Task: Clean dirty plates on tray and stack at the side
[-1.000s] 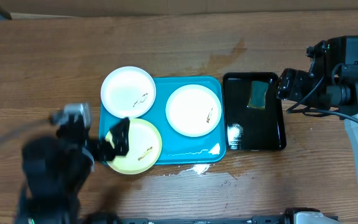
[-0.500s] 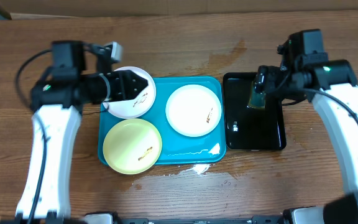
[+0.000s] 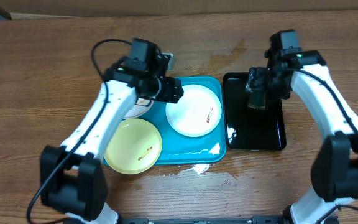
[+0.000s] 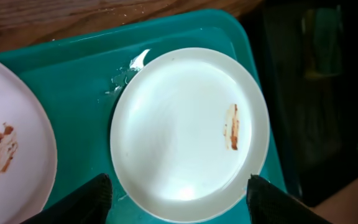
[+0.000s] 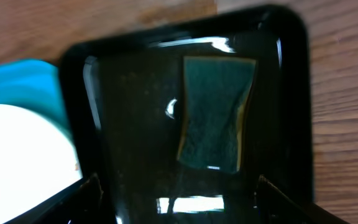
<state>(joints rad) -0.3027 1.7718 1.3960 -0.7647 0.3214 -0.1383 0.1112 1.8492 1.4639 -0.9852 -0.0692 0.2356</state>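
On the turquoise tray lie three plates. A white plate with a brown smear sits at the right, also seen in the left wrist view. A pale yellow-green plate lies at the front left. Another white plate with smears is at the back left, half hidden by my left arm. My left gripper hovers open over the near rim of the right white plate, holding nothing. My right gripper is open above the green sponge.
A narrow glossy black tray holds the sponge in shallow water, right of the turquoise tray. Water puddles on the wood at the tray's front edge. Bare wooden table lies left of the tray.
My left arm has swung right from the back-left white plate to the right white plate, its jaws narrower than half a second ago. My right gripper has shifted in over the sponge.
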